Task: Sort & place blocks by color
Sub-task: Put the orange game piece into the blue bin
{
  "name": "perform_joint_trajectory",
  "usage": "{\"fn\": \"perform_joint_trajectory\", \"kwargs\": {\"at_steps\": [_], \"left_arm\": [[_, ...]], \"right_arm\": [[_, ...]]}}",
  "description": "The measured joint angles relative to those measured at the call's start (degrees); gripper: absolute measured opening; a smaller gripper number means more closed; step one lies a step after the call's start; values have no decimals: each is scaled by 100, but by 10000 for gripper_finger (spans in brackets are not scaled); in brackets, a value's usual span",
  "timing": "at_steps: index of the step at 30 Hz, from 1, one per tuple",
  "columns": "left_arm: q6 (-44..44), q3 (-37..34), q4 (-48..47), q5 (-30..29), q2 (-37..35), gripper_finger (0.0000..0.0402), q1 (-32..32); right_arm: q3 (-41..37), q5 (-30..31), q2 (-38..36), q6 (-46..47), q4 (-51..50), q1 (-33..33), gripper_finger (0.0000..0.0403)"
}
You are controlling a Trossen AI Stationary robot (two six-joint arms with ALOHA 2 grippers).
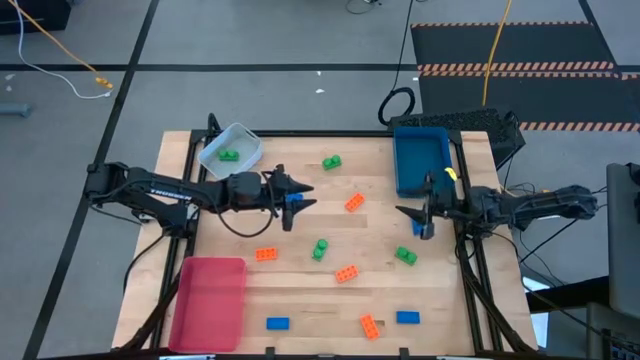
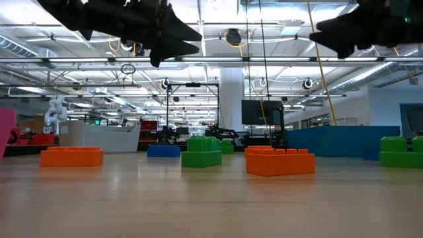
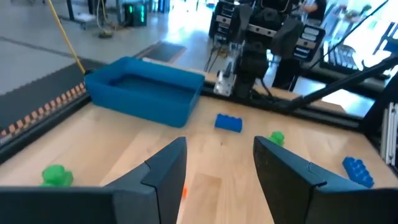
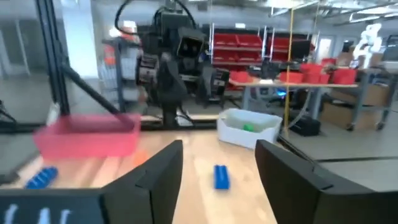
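Left claw (image 1: 300, 193): over bench centre, off the surface, fingers (image 3: 163, 167) spread, nothing held. A blue block (image 1: 291, 205) lies on the wood just under the tips. Right claw (image 1: 413, 213): raised just beside the blue tray (image 1: 420, 160) by the bench's right edge, jaws apart and empty; a blue block (image 1: 424, 229) sits below it.

Blocks, loose on bench: green ones at far-centre (image 1: 331, 162), mid (image 1: 320, 248) and right-mid (image 1: 405, 255); orange ones at centre (image 1: 354, 203), left-mid (image 1: 266, 254), mid-near (image 1: 346, 273) and near edge (image 1: 370, 325); blue ones along near edge (image 1: 278, 323) (image 1: 407, 317).

Sorted so far: one green block (image 1: 229, 155) in pale tray (image 1: 231, 142) at far-left corner. Red tray (image 1: 209, 303) at near-left corner shows no block. Blue tray at far-right corner shows no block.
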Motion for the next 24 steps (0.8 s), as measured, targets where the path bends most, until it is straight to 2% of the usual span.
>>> {"fn": "perform_joint_trajectory", "kwargs": {"at_steps": [7,12,19,24], "left_arm": [[41,-183,260,-5,2,186,-93],[113,-254,232,-5,4,186,-257],[265,-284,49,-52,4,186,-521],[362,-284,-102,-205,7,186,-580]], "right_arm": [[1850,-33,1901,-316,-1815,-399,198],[2844,-608,3156,-475,-2501,-832,200],[3638,-1216,4836,-746,-3544,-1379,200],[3741,-1401,5690,-1052,-3570,-1566,201]]}}
